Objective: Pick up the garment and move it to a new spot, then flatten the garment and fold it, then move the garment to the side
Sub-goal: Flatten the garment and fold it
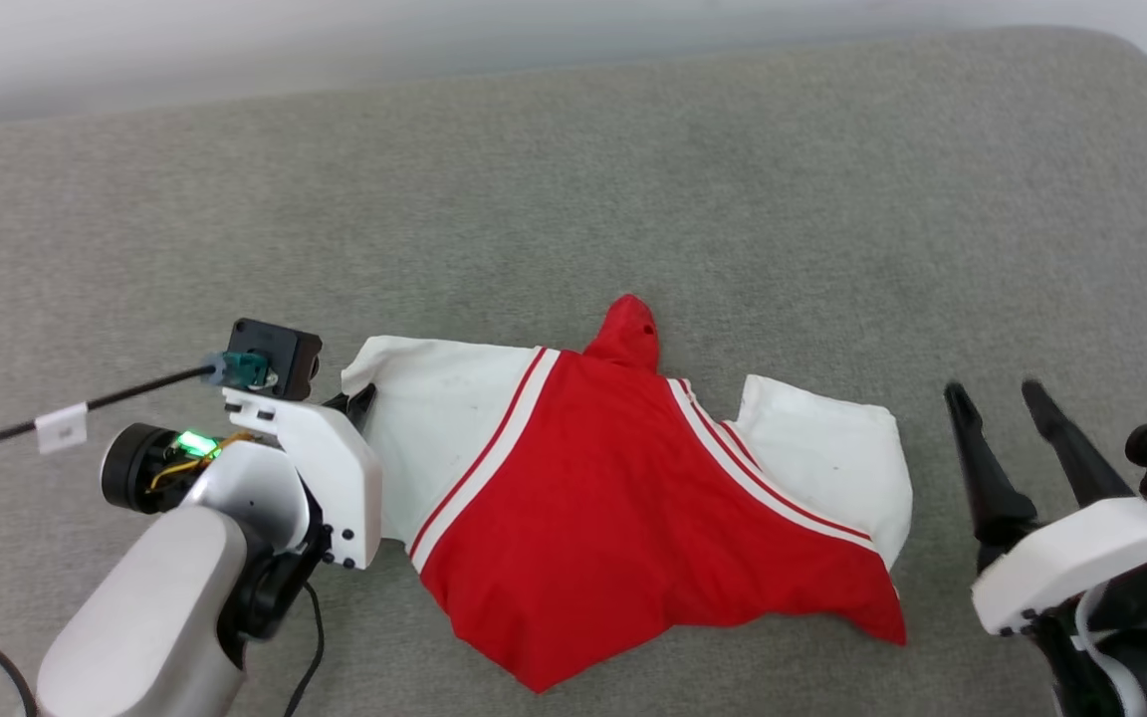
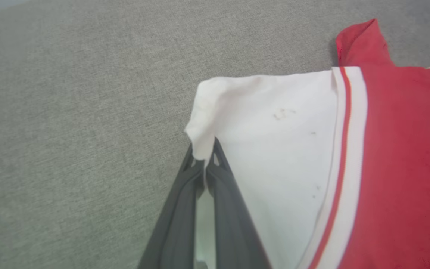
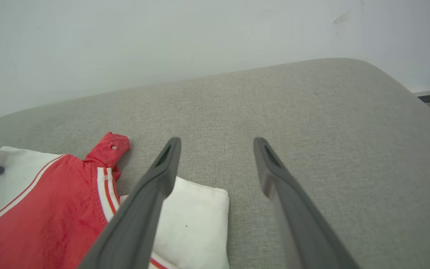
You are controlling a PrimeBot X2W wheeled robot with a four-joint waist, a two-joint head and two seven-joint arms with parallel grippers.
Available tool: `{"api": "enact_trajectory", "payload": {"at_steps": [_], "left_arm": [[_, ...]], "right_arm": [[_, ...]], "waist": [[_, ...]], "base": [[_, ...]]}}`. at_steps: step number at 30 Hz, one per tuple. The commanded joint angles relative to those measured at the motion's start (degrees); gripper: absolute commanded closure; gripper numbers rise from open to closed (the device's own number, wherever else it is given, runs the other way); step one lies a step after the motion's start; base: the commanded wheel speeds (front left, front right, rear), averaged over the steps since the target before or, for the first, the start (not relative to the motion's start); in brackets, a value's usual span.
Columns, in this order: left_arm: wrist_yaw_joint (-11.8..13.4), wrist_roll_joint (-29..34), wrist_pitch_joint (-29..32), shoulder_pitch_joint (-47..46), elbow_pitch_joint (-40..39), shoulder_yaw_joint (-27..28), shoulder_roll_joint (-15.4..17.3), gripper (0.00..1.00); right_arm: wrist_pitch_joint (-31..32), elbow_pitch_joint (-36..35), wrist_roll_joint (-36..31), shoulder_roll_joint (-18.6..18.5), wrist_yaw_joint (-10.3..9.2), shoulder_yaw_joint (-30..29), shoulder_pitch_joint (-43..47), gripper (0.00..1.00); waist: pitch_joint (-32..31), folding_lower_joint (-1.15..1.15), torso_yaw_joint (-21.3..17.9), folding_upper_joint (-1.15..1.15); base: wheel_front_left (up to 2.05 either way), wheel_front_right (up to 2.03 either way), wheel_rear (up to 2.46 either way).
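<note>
The left tool [image 2: 204,164] is pinched shut on a white sleeve corner of the soft red jersey [image 1: 623,478], which lies rumpled mid-way across the bench [image 1: 633,179]. The right tool [image 1: 992,390] stands spread, just beyond the other sleeve. Grey woven cloth covers the round-cornered bench, below a pale wall [image 3: 162,37].

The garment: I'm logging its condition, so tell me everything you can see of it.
The garment is a bright red jersey of soft fabric with white sleeve panels and red-white striped trim. It lies spread, slightly rumpled, on the grey fabric surface, a small red flap sticking out at its far edge. The left gripper is shut on the corner of the white sleeve on the robot's left. The right gripper hangs open beside the other sleeve, not touching it.
</note>
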Motion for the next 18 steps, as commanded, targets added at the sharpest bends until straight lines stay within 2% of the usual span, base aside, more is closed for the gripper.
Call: {"api": "enact_trajectory", "payload": {"at_steps": [1, 4, 9, 12, 18], "left_arm": [[1.0, 0.6, -2.2, 1.7, -1.7, 0.6, -0.2, 1.0], [2.1, 0.9, -4.5, 3.6, -5.1, 1.3, 0.1, 1.0], [3.5, 1.4, -6.1, 5.9, -10.6, 1.3, 0.3, 1.0], [4.0, 1.8, -6.2, 6.2, -13.0, 1.0, 0.4, 1.0], [3.8, 2.3, -6.6, 5.3, -15.3, 0.5, 0.0, 1.0]], "right_arm": [[3.9, 2.2, 1.2, -1.2, -0.02, -1.7, 0.6, 0.0], [13.2, 6.5, 2.9, -3.3, -0.02, -3.6, 0.8, 0.0], [27.8, 10.3, 6.3, -6.3, -0.01, -3.5, -1.5, 0.0], [32.5, 11.8, 7.3, -7.7, -0.02, -2.1, -3.4, 0.0], [36.8, 17.8, 7.3, -9.0, -0.02, 0.7, -8.2, 0.0]], "waist": [[-2.1, 0.0, 2.1, 0.0], [-3.3, 0.0, 3.4, 0.0], [-3.7, 0.0, 5.6, 0.0], [-3.0, 0.0, 6.9, 0.0], [-1.0, 0.0, 8.5, 0.0]], "base": [[0.0, 0.0, 0.0], [0.0, 0.0, 0.0], [0.0, 0.0, 0.0], [0.0, 0.0, 0.0], [0.0, 0.0, 0.0]]}}
